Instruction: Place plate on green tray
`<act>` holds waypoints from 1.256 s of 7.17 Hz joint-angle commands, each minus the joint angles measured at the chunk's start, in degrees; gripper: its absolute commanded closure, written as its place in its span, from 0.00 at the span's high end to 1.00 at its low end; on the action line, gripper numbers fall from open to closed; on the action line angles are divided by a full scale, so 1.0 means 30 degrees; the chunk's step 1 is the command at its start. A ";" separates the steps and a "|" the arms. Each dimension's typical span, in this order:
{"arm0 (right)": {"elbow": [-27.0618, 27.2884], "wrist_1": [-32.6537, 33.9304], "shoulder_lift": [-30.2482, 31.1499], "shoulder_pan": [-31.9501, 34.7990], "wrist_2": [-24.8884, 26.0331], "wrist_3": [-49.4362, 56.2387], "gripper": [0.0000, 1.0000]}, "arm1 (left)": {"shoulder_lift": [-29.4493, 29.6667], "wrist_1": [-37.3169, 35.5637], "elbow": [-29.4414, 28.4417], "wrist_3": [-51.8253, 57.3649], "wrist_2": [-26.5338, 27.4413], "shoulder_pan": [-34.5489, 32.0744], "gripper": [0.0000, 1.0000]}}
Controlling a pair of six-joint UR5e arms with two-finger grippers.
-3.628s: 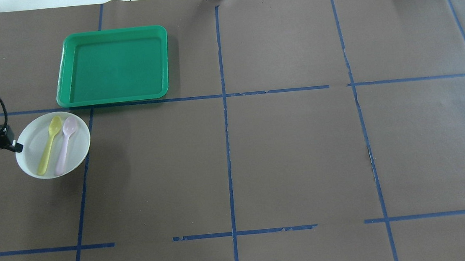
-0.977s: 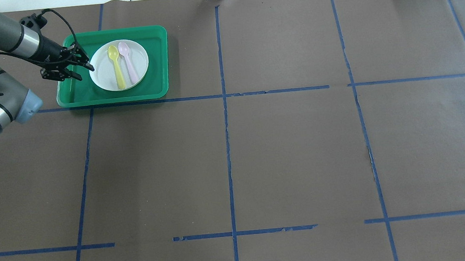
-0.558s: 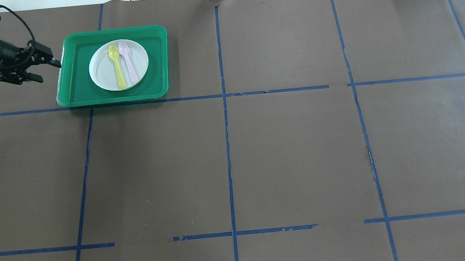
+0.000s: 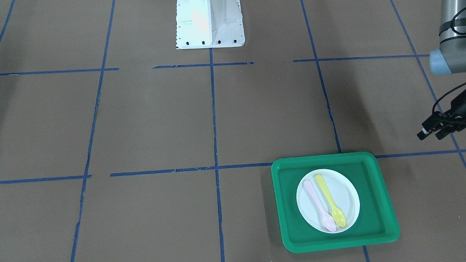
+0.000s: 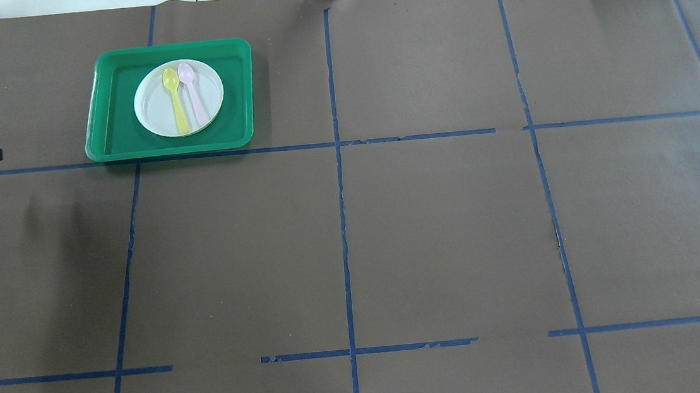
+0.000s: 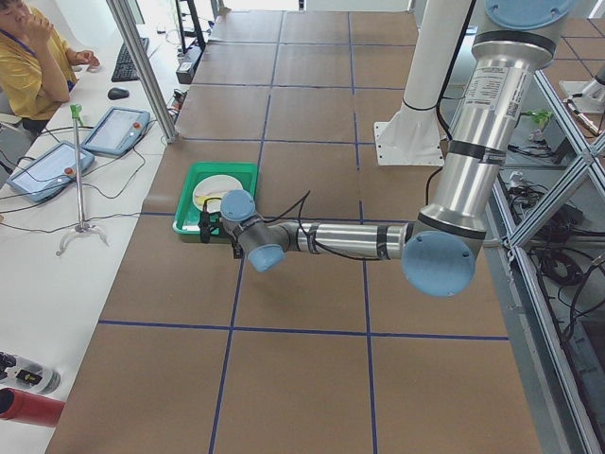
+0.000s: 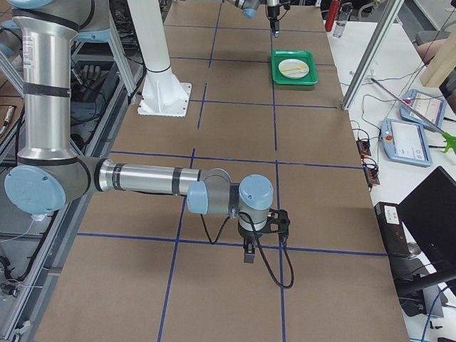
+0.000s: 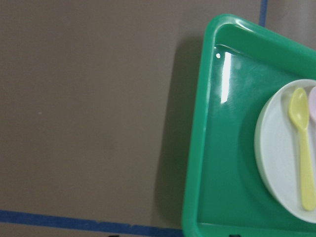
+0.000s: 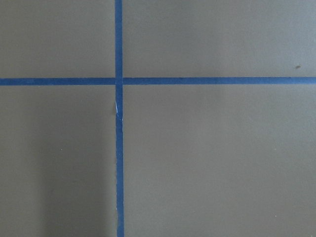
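Plate (image 5: 156, 112) lies flat inside tray (image 5: 110, 138), two spoons (image 5: 177, 107) on it; task looks done; left gripper (image 4: 430, 135) well apart, jaws spread, empty; right gripper (image 7: 249, 256) jaws: spread, empty.

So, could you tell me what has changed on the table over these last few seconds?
The left hand carried the plate from the table forward onto the green tray, let go and withdrew leftward. The tray stayed put; both spoons remain on the plate.
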State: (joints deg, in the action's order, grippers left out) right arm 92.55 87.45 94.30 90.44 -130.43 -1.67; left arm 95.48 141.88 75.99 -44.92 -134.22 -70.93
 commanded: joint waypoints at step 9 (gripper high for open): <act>0.0000 0.0000 0.0001 0.0000 0.0000 0.0000 1.00 | -0.4050 -1.3866 0.7366 1.5001 -0.0142 -0.6414 1.00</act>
State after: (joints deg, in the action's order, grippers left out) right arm 92.56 87.45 94.30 90.44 -130.43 -1.67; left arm 84.55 99.98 97.95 -0.31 -134.49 -90.13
